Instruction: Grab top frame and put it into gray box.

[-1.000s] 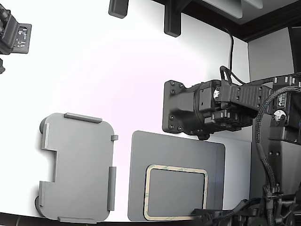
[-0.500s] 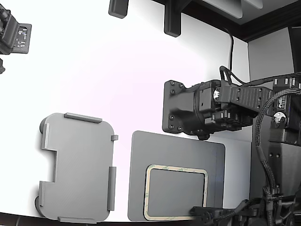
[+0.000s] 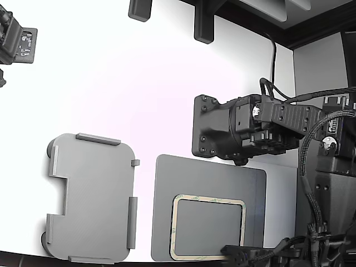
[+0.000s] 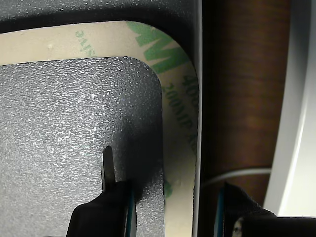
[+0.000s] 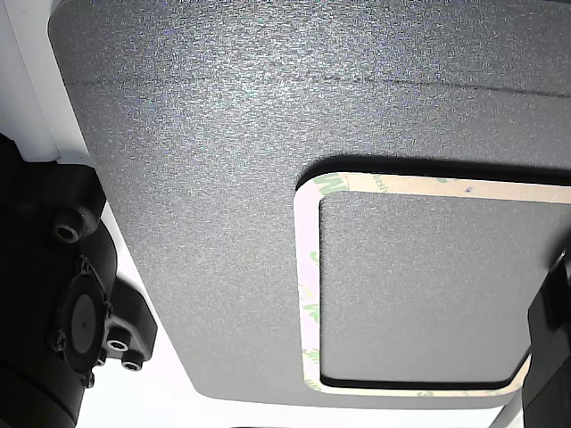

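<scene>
Top frame (image 3: 208, 227) lies flat on dark mat (image 3: 167, 189), near gray box (image 3: 92, 197). Looks thin, light, floppy, likely tacky; take at side strip. Gripper (image 4: 173, 197) open, empty, straddling frame's side strip near corner, one finger (image 4: 111, 190) inside opening.

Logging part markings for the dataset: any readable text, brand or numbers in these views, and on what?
"3M", green, tilted clockwise as the wrist view shows it: on the top frame liner at its rounded corner.
"200MP", with further green characters too blurred to read: along the same frame edge.
Green marks on the frame in the other view and exterior view: too small to read.
Dark mat, gray box, gripper: no text visible.
</scene>
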